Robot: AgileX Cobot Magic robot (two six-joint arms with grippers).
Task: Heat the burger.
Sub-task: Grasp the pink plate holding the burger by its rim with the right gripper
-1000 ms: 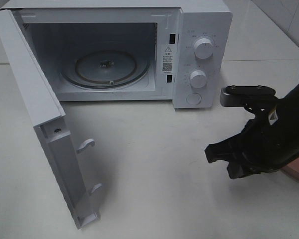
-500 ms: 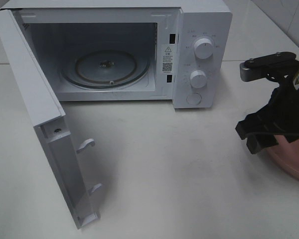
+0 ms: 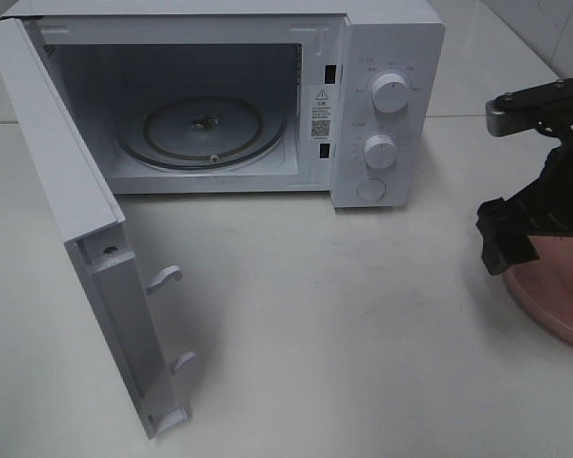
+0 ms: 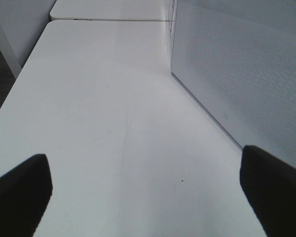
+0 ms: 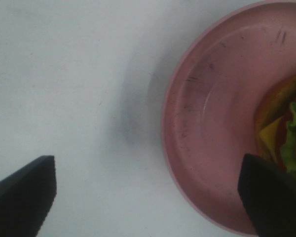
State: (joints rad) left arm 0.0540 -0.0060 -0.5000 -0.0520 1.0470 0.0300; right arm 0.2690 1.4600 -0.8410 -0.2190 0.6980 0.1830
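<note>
Starting on the left: the left tool (image 4: 148, 195) hangs low over the white desk (image 4: 113, 113), its two dark fingers spread wide, with a white dotted panel of the microwave just beside it. It is out of the high camera's sight.

Now the microwave (image 3: 392, 38). Its door (image 3: 72, 219) is swung fully open towards the camera, latch hooks showing on the inner edge. Inside, the round glass turntable (image 3: 205, 129) sits flat on the floor of the oven. On the control panel there is an upper knob (image 3: 392, 93), a lower knob (image 3: 379, 151) and a round button (image 3: 371, 189) beneath them.

Across a bare stretch of desk to the far right, the right tool (image 5: 147, 195) is poised above the near rim of the pink plate (image 5: 207, 123), fingers wide apart: one fingertip over the desk, the other over the plate. It grips nothing.

And the burger (image 5: 291, 128) is on that plate, at the right edge of the desk and well apart from the microwave. Only a sliver shows in the wrist view, green lettuce and yellow cheese; the tool is not touching it.
</note>
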